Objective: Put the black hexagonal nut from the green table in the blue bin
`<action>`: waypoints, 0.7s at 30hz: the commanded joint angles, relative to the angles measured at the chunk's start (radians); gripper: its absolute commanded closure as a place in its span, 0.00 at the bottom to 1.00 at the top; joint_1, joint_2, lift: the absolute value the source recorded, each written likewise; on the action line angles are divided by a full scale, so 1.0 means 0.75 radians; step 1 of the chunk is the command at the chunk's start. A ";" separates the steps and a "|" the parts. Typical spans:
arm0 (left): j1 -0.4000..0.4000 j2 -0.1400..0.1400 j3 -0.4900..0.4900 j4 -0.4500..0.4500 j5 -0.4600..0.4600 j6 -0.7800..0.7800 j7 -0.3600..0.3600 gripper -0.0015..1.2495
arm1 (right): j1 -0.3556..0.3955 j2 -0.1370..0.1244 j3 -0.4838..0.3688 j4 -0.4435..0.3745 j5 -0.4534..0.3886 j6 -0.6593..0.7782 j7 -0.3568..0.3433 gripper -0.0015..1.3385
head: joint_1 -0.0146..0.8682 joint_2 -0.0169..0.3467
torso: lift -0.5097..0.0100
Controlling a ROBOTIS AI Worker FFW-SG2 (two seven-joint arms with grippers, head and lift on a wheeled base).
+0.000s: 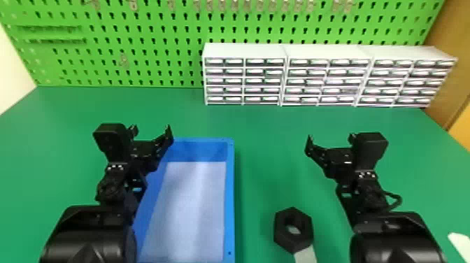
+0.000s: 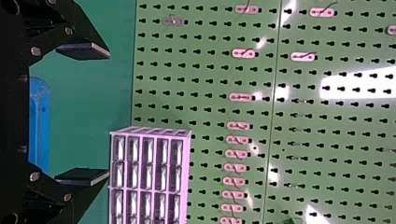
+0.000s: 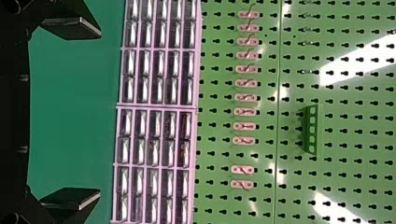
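The black hexagonal nut (image 1: 301,229) lies on the green table (image 1: 265,168) near the front, right of the blue bin (image 1: 229,196), with a pale strip at its lower edge. My left gripper (image 1: 151,130) is over the bin's left side, fingers apart. To the right of the nut and farther back, my right gripper (image 1: 330,140) is held open. In the left wrist view the left gripper (image 2: 83,114) has a wide gap between its fingers; in the right wrist view the right gripper (image 3: 72,113) has one too. The bin's pale floor holds no nut.
White drawer cabinets (image 1: 244,50) stand along the back, from the middle to the right, before a green pegboard (image 1: 140,38). A pale object (image 1: 460,244) lies at the front right edge. Green table surface separates the bin from the right arm.
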 commanded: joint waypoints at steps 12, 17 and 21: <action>-0.001 0.000 0.002 0.000 0.000 0.000 0.003 0.29 | -0.009 -0.003 -0.002 -0.002 0.000 0.000 0.000 0.08 | 0.79 0.19 | 0.80; -0.003 0.000 0.000 -0.002 0.000 0.000 0.005 0.29 | -0.011 -0.007 -0.002 -0.002 0.000 0.000 0.000 0.08 | 0.79 0.19 | 0.80; -0.003 0.000 0.002 -0.002 0.000 0.000 0.005 0.29 | -0.011 -0.007 -0.002 0.000 0.000 0.000 0.000 0.08 | 0.79 0.19 | 0.80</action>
